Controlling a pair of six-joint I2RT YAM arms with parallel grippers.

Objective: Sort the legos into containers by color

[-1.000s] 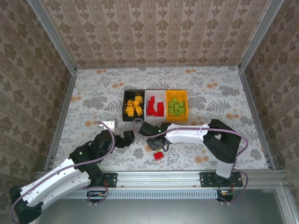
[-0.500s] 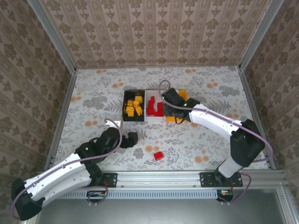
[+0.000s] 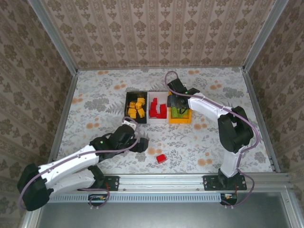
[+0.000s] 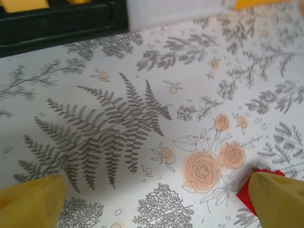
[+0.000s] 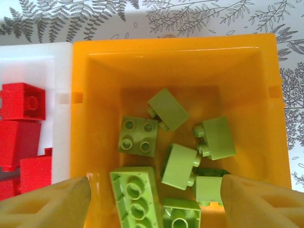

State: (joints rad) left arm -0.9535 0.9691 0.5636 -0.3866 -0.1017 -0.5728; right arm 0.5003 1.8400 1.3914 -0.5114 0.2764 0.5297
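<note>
Left gripper (image 3: 141,144) is low over the flower-print table (image 3: 95,104), on the near side of the black bin (image 3: 127,105). In its wrist view the two yellow fingers (image 4: 31,206) stand wide apart with bare tabletop between them, nothing held. The black bin, leftmost of the row, holds the yellow bricks (image 3: 137,108) in a loose pile. One loose red brick (image 3: 161,158) lies on the table just right of the left gripper and a little nearer the arm bases. The wrist view shows its corner poking out beside the right-hand finger; contact cannot be told. The white bin (image 3: 161,96) sits in the middle, set close against its neighbours, with red bricks (image 3: 156,110) heaped inside. The orange bin (image 3: 179,119) ends the row on the right and holds several green bricks (image 5: 137,135), jumbled, some studs up, some on their sides. Right gripper (image 3: 179,102) hangs above the orange bin with its arm stretched far out. Its jaws are spread wide, one finger toward each side wall, carrying nothing.
</note>
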